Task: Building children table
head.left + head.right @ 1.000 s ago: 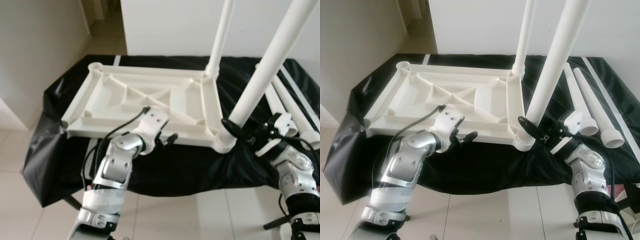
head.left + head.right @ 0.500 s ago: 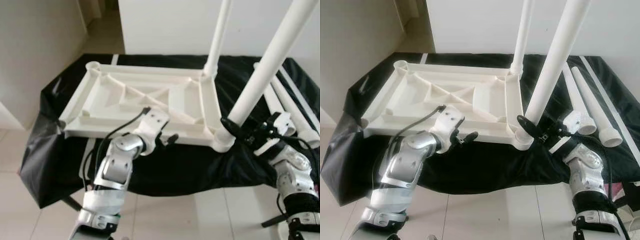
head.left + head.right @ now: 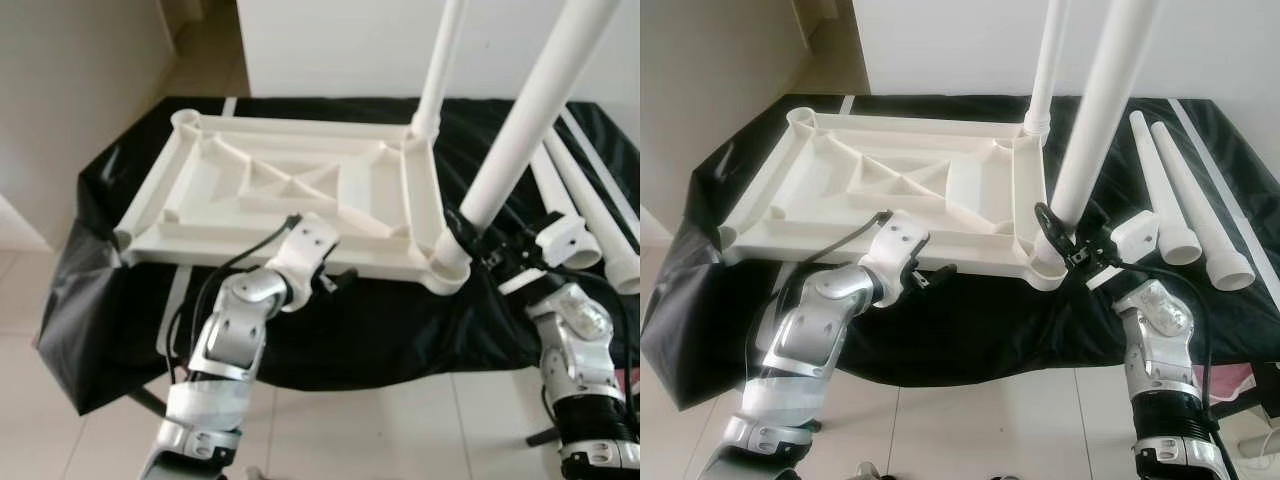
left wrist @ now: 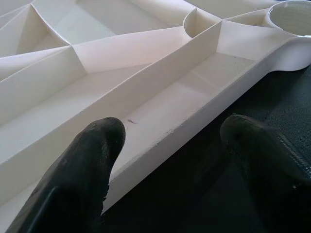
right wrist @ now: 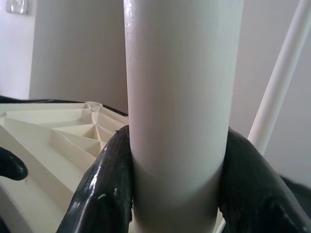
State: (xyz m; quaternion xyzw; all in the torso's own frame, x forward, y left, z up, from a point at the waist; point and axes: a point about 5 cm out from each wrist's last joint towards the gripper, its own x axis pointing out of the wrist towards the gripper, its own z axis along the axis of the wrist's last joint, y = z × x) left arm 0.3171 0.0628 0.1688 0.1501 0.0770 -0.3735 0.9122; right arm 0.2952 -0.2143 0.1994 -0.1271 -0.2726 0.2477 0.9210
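R gripper (image 3: pixel 1068 243) was clamped on near-right table leg (image 3: pixel 1095 130) just above its corner socket, tabletop (image 3: pixel 300 195) upside-down on black cloth (image 3: pixel 350 330). L gripper (image 4: pixel 170 145) open, straddling near rim. Step: pulling leg up out of socket; next prob move it clear.

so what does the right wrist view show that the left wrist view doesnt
The right wrist view shows the right gripper with its jaws clamped around the near upright table leg, and a second upright leg behind. The left wrist view instead shows the left gripper, jaws open, straddling the near rim of the upturned tabletop, with an empty corner socket and black cloth below. Both share the tabletop's white ribbed underside.
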